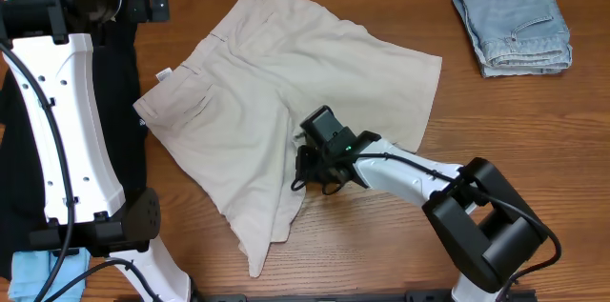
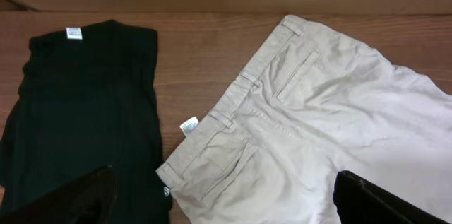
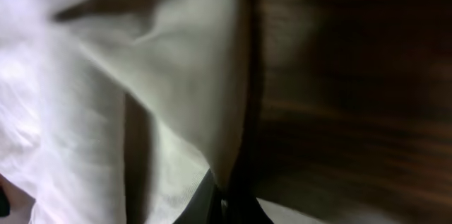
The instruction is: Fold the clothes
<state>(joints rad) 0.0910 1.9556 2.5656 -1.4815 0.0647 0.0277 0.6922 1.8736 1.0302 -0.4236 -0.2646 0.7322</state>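
On the bench (image 1: 496, 121) at left, black T-shirt (image 2: 85, 111) lying flat, left fingers (image 2: 88, 197) hanging spread wide apart, khaki shorts (image 1: 286, 83) lying spread mid-bench, right fingers (image 1: 307, 167) pinching their inner leg edge, folded denim garment (image 1: 513, 21) sitting far right.

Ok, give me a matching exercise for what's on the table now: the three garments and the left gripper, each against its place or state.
Things:
1. beige khaki cotton shorts
2. black T-shirt
3. light-blue denim garment
4. left gripper

Places or states:
a. folded, at the far right corner
b. open, above the waistband
c. spread out in the middle
d. left of the shorts, white neck label showing

Pairs: 1-c, 2-d, 3-a, 4-b
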